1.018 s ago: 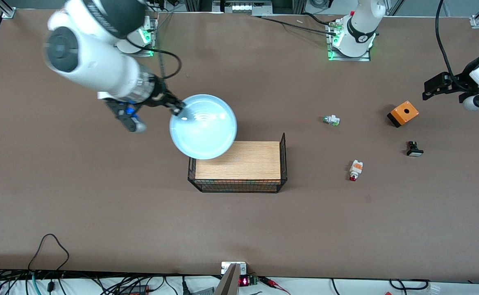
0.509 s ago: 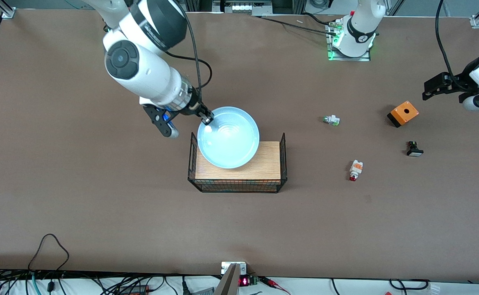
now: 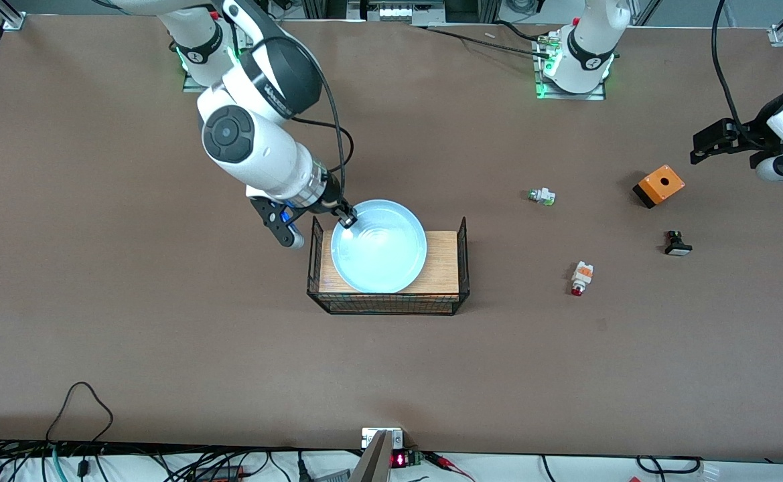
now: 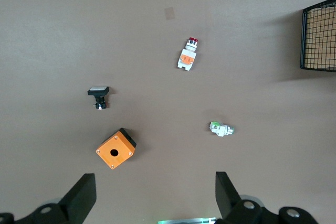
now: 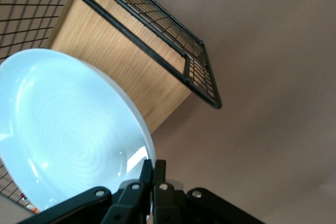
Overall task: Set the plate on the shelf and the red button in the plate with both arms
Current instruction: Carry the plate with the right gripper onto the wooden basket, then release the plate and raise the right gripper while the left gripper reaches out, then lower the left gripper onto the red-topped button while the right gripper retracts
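**A:** We've got the right hand [image 3: 346, 219] pinching the plate [image 3: 378, 246] by its rim, fingers pressed onto the edge at the side toward the right arm's base. Why the rim? We reckon it's the only part thin enough for two fingers to clamp.

**B:** And the plate sits over the wooden board inside the wire basket [image 3: 461, 261], level or close to it. From the right wrist view the plate [image 5: 68, 129] looks low against the board, though we can't tell whether it's touching yet.

**A:** Holding one edge keeps the hand outside the basket's wire wall, we'd guess, so the arm needn't reach in.

**B:** Now the red button [image 3: 581, 276]. It's lying on its side on the desk, well apart from the basket, toward the left arm's end, red tip pointing toward the front camera.

**A:** The left hand [image 3: 699, 144] hangs above the desk at that end, fingers spread wide, waiting. In the left wrist view we see the red button [image 4: 187, 56] laid out with its neighbours.

**B:** Near it are the green-tipped part [image 3: 542, 195], farther from the front camera than the red button, the orange box [image 3: 659, 185] and the black button [image 3: 677, 244]. All apart, none touching.

**A:** So plate nearly placed, we judge; the button not yet started.
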Available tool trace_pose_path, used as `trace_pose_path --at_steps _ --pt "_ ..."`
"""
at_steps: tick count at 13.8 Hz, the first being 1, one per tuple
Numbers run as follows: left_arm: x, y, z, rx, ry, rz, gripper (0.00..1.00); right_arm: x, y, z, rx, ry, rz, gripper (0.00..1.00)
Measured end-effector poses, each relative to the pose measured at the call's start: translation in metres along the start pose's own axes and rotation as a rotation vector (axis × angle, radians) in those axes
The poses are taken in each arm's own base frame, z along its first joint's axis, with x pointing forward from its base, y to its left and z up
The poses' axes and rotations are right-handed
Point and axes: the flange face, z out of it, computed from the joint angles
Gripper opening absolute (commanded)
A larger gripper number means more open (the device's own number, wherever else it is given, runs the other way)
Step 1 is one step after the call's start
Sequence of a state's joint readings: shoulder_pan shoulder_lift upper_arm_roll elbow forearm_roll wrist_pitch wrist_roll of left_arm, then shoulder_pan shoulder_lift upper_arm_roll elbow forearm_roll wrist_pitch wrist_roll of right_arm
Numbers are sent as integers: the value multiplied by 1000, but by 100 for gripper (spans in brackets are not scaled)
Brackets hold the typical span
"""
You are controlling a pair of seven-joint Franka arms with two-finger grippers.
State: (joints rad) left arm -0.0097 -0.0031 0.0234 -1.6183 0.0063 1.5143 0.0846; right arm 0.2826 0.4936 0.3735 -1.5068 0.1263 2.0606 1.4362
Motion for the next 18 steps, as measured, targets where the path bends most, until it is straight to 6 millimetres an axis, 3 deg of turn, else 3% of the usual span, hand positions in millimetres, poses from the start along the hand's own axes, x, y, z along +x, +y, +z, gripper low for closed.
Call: trace_pose_path --at_steps 3,4,5,8,11,13,15,18 --pt "0 0 1 -1 -7 0 100 4 3 24 8 6 2 1" --pt "-1 0 4 -2 -21 0 100 4 2 29 11 5 2 33" --pt "-1 0 7 -3 -36 -1 100 4 3 31 11 4 3 99" --pt "8 0 26 -6 -79 -2 100 6 0 26 29 24 -3 100" --pt "31 -2 65 -7 -114 -3 100 -2 -2 -9 53 47 -21 100" --pt "54 -8 112 -6 -108 -9 100 -6 3 -49 66 70 -32 100" --pt "72 -10 170 -3 -77 4 100 1 14 -93 79 103 -101 100" --pt "91 7 252 4 35 63 100 39 41 -139 14 133 -271 100"
